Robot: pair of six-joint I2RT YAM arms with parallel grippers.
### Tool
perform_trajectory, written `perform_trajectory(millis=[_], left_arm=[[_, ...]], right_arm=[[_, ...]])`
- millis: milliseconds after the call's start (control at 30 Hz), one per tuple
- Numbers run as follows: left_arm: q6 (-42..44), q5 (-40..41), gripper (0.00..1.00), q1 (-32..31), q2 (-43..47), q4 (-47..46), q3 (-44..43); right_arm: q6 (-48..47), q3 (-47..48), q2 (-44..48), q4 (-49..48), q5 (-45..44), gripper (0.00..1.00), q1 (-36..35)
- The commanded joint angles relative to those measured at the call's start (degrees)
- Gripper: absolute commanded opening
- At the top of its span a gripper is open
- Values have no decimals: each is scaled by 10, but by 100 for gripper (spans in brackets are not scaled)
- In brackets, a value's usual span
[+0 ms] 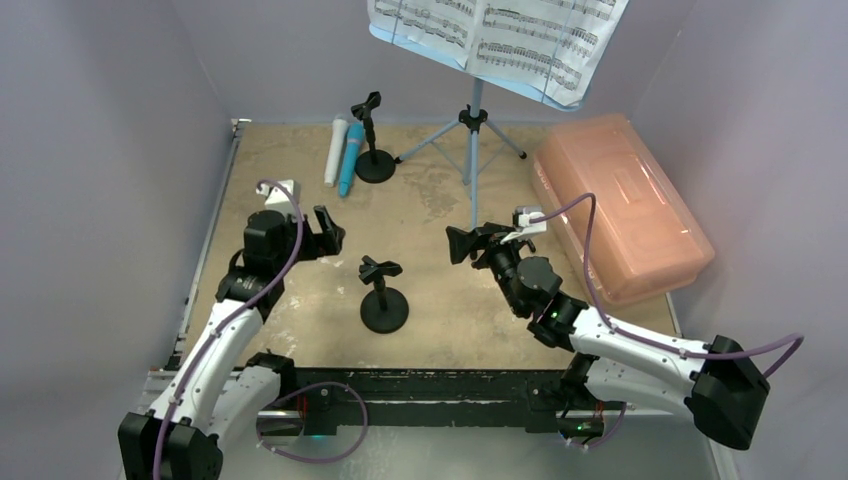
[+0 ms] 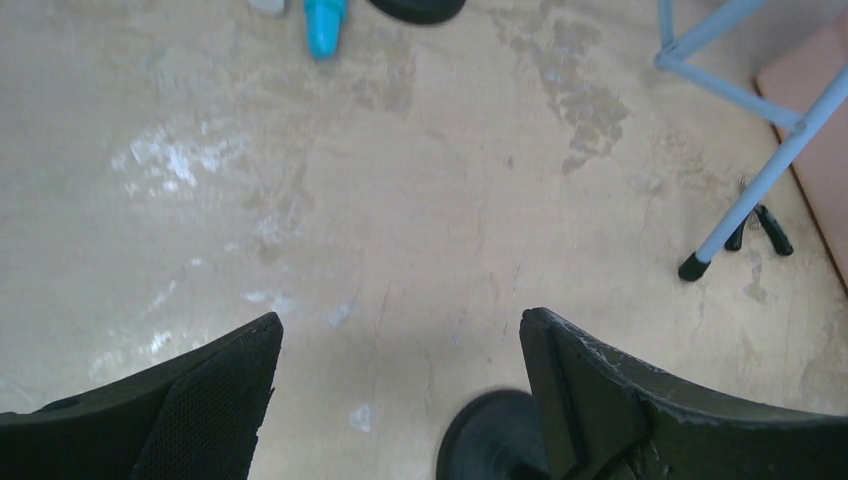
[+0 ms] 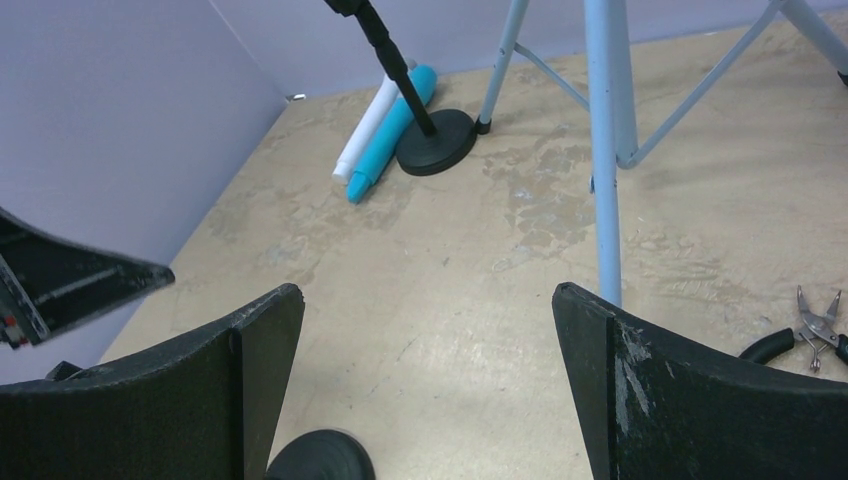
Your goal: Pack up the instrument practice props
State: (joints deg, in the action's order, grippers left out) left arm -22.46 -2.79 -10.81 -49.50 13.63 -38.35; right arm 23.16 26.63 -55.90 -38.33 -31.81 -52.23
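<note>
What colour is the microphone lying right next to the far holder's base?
The microphone is blue, beside a white microphone; clearest in the right wrist view.

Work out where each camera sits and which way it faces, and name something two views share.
Top external: above and behind the robot, looking down on the table; left arm and right arm show.
Left wrist: behind the left gripper, facing the table and a music rack leg; its fingers show.
Right wrist: behind the right gripper, looking low toward the far mic holder; its fingers show.
Shared: the blue microphone, in all three.
</note>
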Motion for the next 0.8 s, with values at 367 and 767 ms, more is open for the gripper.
perform_trajectory(millis=[367,767], left_arm=[[-119,-34,85,-77,80,-22,150],[-167,-43,81,-190,147,-108,246]], right_arm=[[-8,-4,-22,-39,-5,98,-2],[-6,-3,-36,-43,-7,98,-2]])
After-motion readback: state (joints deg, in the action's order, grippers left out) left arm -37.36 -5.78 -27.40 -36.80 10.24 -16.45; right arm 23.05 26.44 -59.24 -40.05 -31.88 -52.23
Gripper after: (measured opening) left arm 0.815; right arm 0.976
